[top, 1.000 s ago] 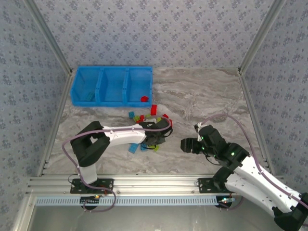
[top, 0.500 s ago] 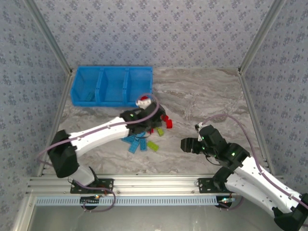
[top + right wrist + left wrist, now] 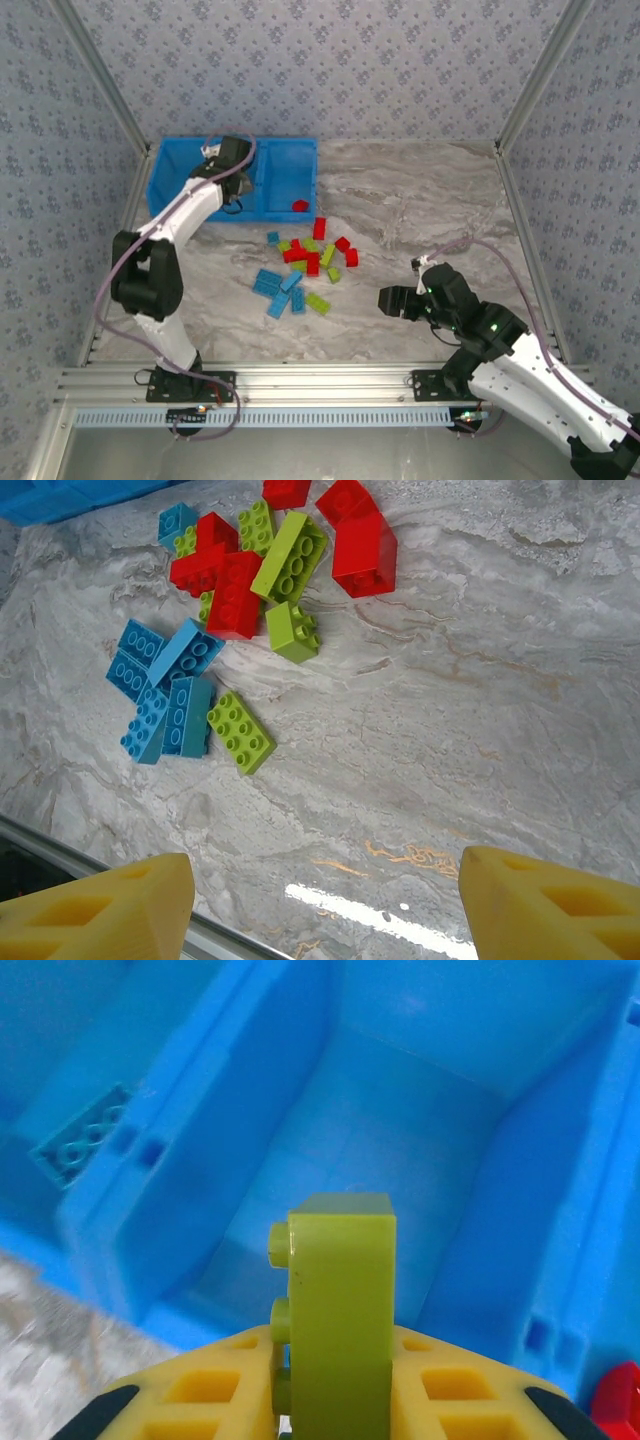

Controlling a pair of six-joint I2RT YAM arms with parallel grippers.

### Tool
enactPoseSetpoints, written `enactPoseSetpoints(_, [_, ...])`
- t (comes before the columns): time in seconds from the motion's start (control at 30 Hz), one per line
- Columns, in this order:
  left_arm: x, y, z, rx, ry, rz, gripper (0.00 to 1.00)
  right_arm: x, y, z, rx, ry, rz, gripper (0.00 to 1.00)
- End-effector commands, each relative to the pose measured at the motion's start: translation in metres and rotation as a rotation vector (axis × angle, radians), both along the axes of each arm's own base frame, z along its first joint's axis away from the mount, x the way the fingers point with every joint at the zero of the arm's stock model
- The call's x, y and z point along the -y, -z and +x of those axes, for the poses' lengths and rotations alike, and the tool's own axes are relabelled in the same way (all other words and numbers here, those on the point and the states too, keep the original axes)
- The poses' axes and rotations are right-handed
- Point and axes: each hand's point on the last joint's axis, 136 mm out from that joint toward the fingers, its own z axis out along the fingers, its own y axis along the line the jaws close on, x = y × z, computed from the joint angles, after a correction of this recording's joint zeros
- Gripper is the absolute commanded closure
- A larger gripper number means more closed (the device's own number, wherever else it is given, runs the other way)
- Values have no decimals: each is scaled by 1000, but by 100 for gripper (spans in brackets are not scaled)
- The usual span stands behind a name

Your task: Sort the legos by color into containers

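Observation:
My left gripper [image 3: 232,157] hangs over the middle compartment of the blue containers [image 3: 172,168]. It is shut on a lime green lego [image 3: 340,1290], held upright on its edge between the yellow fingers [image 3: 200,1390]. Below it the middle compartment [image 3: 400,1140] looks bare. One light blue lego [image 3: 85,1145] lies in the left compartment and a red one [image 3: 300,206] in the right. The loose pile of red, green and blue legos [image 3: 305,265] lies mid-table. My right gripper [image 3: 386,300] stands open to the right of the pile [image 3: 230,610], holding nothing.
The bin stands at the back left against the enclosure wall. Metal frame posts run along both sides, and a rail [image 3: 300,380] lines the near edge. Bare marble surface [image 3: 420,200] stretches right of the pile.
My left arm has swung from the pile up and back-left to the bin, carrying the green lego. The right arm has hardly moved.

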Motion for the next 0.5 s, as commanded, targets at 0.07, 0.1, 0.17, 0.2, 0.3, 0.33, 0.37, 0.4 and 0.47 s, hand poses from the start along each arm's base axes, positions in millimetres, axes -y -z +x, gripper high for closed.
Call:
enactPoseSetpoints(0.07, [17,8,36,-28,147,-43,67,6,1,-8,-37,13,-1,27])
enactPoseSetpoints(0.1, [18,9,38,-32,151,-36,65,8,0,-9,-38,15,-3,27])
enactPoseSetpoints(0.17, [15,9,41,-36,148,-24,60,10,1,-11,-40,20,-7,27])
enactPoseSetpoints(0.2, [14,6,40,-36,147,-21,60,11,1,-12,-40,22,-8,27])
enactPoseSetpoints(0.3, [16,-5,33,-29,150,-45,58,11,0,-8,-27,32,-5,26])
enactPoseSetpoints(0.33, [18,-13,28,-24,157,-62,58,9,-1,-5,-16,35,5,26])
enactPoseSetpoints(0.37, [19,-24,20,-11,157,-72,59,6,-3,-2,-2,34,15,26])
enactPoseSetpoints(0.4, [21,-33,12,5,160,-82,59,3,-6,2,14,31,24,25])
enactPoseSetpoints(0.47, [30,-65,-13,71,180,-127,61,-4,-10,14,42,35,27,25])
